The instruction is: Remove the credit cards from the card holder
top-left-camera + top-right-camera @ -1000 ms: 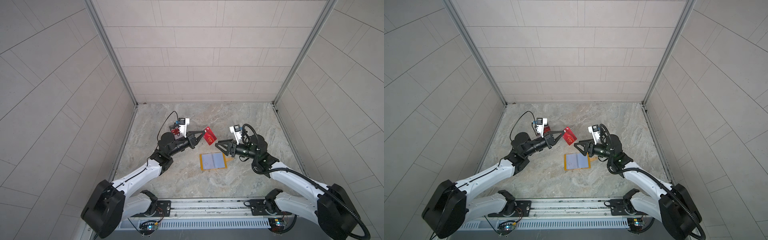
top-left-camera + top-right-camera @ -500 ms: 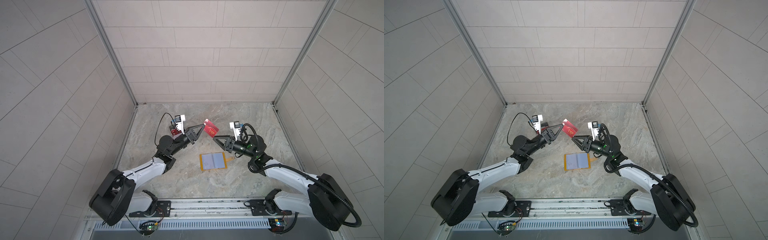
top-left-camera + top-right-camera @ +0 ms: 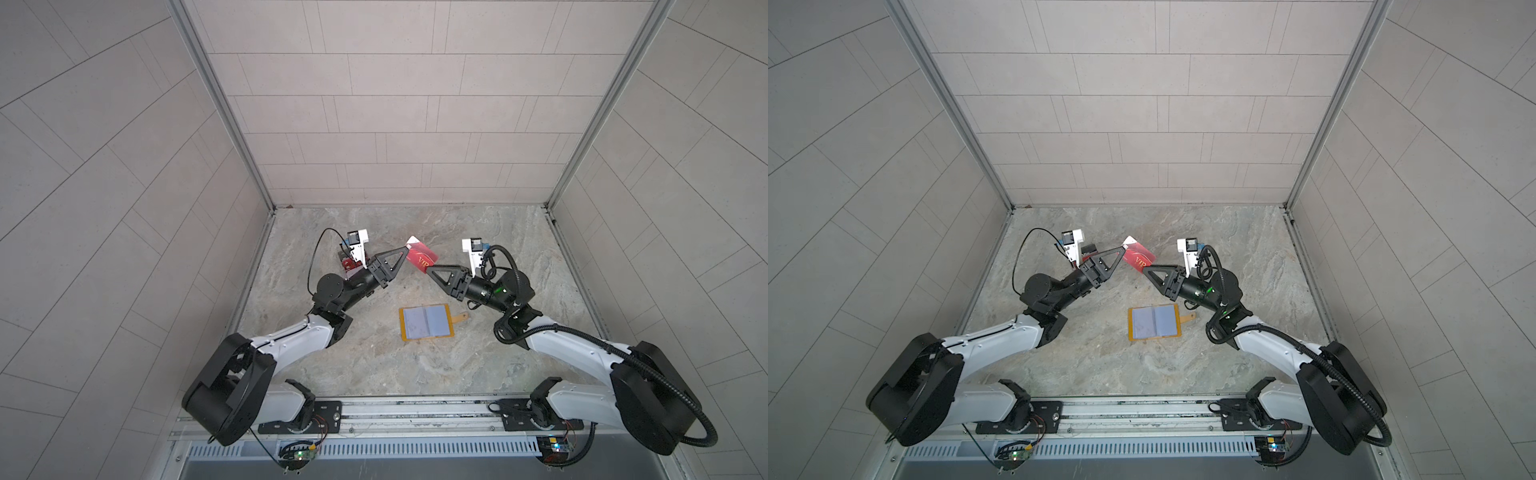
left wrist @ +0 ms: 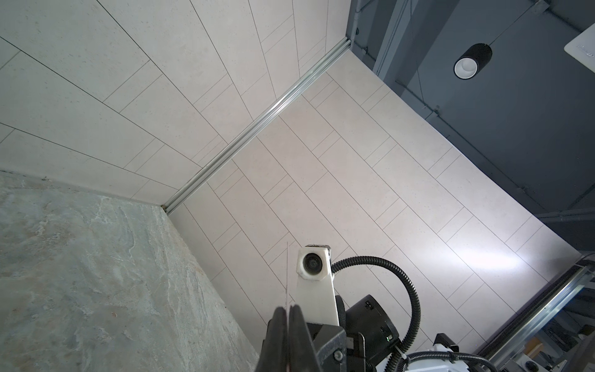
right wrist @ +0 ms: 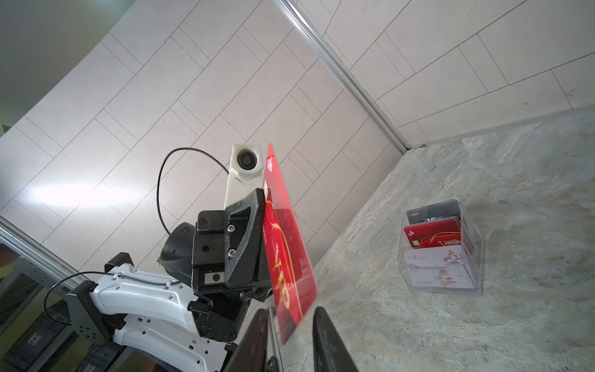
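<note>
I judge the task well along. The card holder (image 3: 424, 323) lies open flat on the table (image 3: 478, 365) with its strap tab out to one side. From above, both facing sleeves look pale and bare, though I cannot tell whether a page underneath hides another card. One red credit card (image 3: 422, 259) is out of it and up in the air between my two arms, well apart from the holder. My left gripper (image 3: 406, 248) is clenched on one end of that card, and in the left wrist view the jaws meet on its thin edge. My right gripper (image 3: 429, 270) has the card's opposite end between its jaws. In the right wrist view, though, its fingers (image 5: 325, 335) stand apart with a gap on either side, so I read it as released, not pinching yet. What is left, as I see it, is to settle the hand-over and put this card down. The clear acrylic box (image 5: 441, 254) stands on the table beyond my left arm. It holds a black card (image 5: 433, 214) in its back tier, red cards (image 5: 433, 236) in the next, and white cards (image 5: 433, 257) in the front tiers.
</note>
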Motion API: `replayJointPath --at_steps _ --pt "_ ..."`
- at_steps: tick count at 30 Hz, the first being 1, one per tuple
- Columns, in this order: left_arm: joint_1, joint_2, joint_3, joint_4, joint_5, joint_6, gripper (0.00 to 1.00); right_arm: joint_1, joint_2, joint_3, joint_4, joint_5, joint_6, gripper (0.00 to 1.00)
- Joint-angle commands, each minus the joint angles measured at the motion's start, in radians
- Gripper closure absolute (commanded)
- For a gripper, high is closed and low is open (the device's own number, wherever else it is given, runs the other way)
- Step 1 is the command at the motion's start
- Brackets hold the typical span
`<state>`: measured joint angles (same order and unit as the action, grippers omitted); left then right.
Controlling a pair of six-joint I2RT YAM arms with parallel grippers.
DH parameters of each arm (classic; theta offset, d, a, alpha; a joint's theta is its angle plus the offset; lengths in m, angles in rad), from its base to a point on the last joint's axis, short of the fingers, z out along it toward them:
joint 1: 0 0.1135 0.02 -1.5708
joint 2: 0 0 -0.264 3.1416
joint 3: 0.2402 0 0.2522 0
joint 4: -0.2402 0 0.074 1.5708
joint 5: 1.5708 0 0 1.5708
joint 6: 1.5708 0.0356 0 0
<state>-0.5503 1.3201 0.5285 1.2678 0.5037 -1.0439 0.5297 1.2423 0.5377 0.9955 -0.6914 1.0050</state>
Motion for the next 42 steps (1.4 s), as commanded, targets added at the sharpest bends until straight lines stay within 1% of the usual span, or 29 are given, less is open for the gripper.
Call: replayJointPath --at_steps 1,7,16,17,19,21,24,25,27,28,29,33,34,37,40,42 --pt "-0.001 0.011 0.0 0.068 0.014 -0.019 1.0 0.005 0.019 0.027 0.102 -0.004 0.049 0.74" --pt "-0.001 0.007 0.005 0.067 0.018 -0.015 1.0 0.008 0.057 0.031 0.179 -0.011 0.089 0.81" --pt "-0.001 0.013 0.008 0.043 0.025 0.002 0.99 0.008 0.058 0.031 0.184 -0.016 0.09 0.97" --pt "-0.001 0.01 0.01 0.031 0.03 0.007 0.95 0.008 0.058 0.031 0.183 -0.015 0.088 0.98" --pt "0.001 -0.006 0.012 -0.015 0.032 0.034 0.82 0.008 0.055 0.026 0.181 -0.013 0.073 0.99" --pt "0.002 -0.044 0.014 -0.097 0.031 0.085 0.74 0.001 0.041 0.011 0.169 -0.009 0.044 1.0" --pt "0.009 -0.131 0.029 -0.321 0.028 0.2 0.63 -0.027 -0.003 0.008 0.057 -0.048 -0.004 1.0" --pt "0.011 -0.166 0.041 -0.416 0.025 0.257 0.59 -0.032 -0.026 0.011 -0.005 -0.061 -0.034 1.0" --pt "0.014 -0.232 0.077 -0.633 0.011 0.377 0.5 -0.035 -0.079 0.026 -0.173 -0.076 -0.124 1.0" --pt "0.014 -0.268 0.102 -0.75 0.002 0.447 0.46 -0.034 -0.112 0.04 -0.286 -0.083 -0.185 1.0" --pt "0.013 -0.296 0.127 -0.854 -0.002 0.518 0.43 -0.034 -0.146 0.056 -0.402 -0.078 -0.261 1.0" --pt "0.014 -0.357 0.24 -1.231 -0.04 0.764 0.41 -0.036 -0.244 0.144 -0.845 -0.054 -0.552 1.0" --pt "0.014 -0.359 0.279 -1.331 -0.049 0.829 0.41 -0.036 -0.262 0.162 -0.923 -0.05 -0.605 1.0" --pt "0.013 -0.337 0.385 -1.566 -0.041 0.989 0.41 -0.034 -0.287 0.188 -1.061 -0.056 -0.724 1.0" --pt "0.014 -0.292 0.488 -1.764 -0.028 1.107 0.39 -0.032 -0.286 0.214 -1.159 -0.055 -0.793 1.0" --pt "0.012 -0.261 0.54 -1.863 -0.016 1.17 0.4 -0.025 -0.281 0.229 -1.199 -0.058 -0.822 1.0"
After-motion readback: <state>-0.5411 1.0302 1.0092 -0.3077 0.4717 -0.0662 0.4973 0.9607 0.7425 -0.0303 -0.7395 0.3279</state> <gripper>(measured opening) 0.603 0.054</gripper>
